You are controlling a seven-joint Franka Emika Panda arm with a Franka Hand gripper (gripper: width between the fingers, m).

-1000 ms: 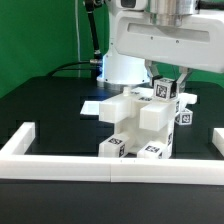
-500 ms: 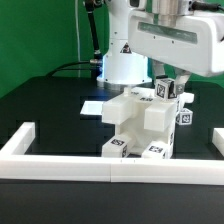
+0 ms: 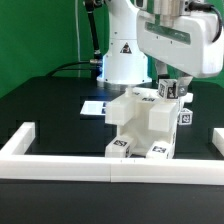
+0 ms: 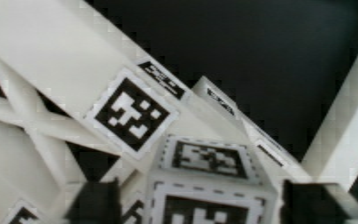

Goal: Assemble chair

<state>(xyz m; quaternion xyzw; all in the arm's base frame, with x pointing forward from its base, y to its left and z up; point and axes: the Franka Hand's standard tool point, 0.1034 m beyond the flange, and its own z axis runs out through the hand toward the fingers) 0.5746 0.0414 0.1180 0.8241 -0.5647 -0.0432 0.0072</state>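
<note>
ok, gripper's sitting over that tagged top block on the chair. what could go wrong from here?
1. The gripper straddles the tagged block closely, and it is unclear whether they touch. A skewed pull-away could drag the block and unseat it.
2. The chair stands right by the front rail. Any nudge could jam it against the rail or tip the stacked pieces.

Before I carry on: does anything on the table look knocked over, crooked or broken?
Nothing looks broken or spilled. The chair sits close behind the front border rail, and the tagged block on top, under the gripper, looks slightly skewed against the pieces below; the wrist view is too blurred to confirm.
</note>
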